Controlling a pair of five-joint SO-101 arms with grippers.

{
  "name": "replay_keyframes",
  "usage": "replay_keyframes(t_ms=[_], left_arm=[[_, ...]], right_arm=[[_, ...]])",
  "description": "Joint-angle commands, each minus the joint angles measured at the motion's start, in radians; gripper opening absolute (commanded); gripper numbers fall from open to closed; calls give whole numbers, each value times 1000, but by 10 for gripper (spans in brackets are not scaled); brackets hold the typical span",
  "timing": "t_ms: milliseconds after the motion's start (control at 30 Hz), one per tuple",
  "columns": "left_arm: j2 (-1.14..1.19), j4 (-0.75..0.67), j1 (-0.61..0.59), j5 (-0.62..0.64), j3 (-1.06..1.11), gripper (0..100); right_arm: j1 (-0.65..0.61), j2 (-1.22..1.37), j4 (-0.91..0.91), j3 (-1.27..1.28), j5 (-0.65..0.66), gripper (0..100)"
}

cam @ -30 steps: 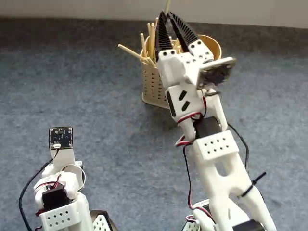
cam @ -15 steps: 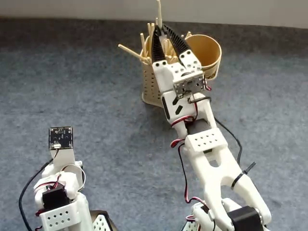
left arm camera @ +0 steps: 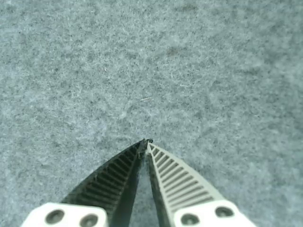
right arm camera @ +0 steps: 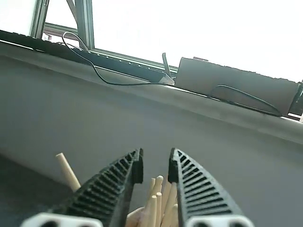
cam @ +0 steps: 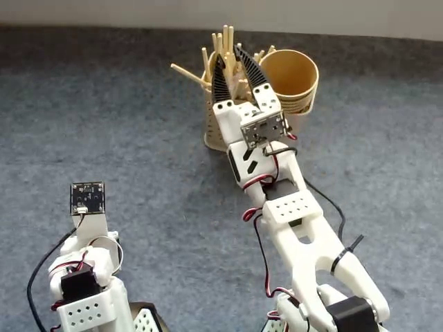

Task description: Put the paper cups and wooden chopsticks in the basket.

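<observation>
The pale lattice basket [cam: 216, 129] stands at the back of the grey carpet. A stack of tan paper cups [cam: 291, 75] sits in its right side, and several wooden chopsticks [cam: 223, 40] stick up and fan out of its left side. My right gripper [cam: 229, 53] hangs over the basket, open, with chopstick tips [right arm camera: 158, 198] rising between its black fingers [right arm camera: 116, 182] without being pinched. Another chopstick [right arm camera: 67, 171] leans off to one side. My left gripper [left arm camera: 147, 142] is shut and empty, pointing down at bare carpet, with its arm [cam: 83, 277] at the near left.
Grey carpet [cam: 111, 124] covers the table around the basket. A pale wall [cam: 138, 12] runs along the far edge just behind the basket. The right arm's links [cam: 304, 235] stretch from the near edge up to the basket.
The right gripper came down over the basket and opened. The chopstick that stood tall between its fingers has dropped in among the others. The left arm stayed still.
</observation>
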Motion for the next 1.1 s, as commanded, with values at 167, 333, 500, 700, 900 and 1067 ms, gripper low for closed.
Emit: replay_keyframes(t_ms=[167, 333, 500, 700, 900, 1067], left_arm=[[-16, 5, 13, -3, 19, 14], [-16, 5, 13, -3, 19, 14], [-16, 5, 13, -3, 19, 14], [-16, 5, 13, -3, 19, 14], [-16, 5, 13, -3, 19, 14], [-16, 5, 13, -3, 19, 14]], right_arm=[[-45, -263, 182, 67, 14, 102], [-124, -407, 274, 136, 14, 102], [-200, -503, 317, 206, 18, 63], [-231, -522, 360, 240, 20, 7], [-231, -522, 364, 303, 20, 7], [-232, -535, 357, 341, 20, 7]])
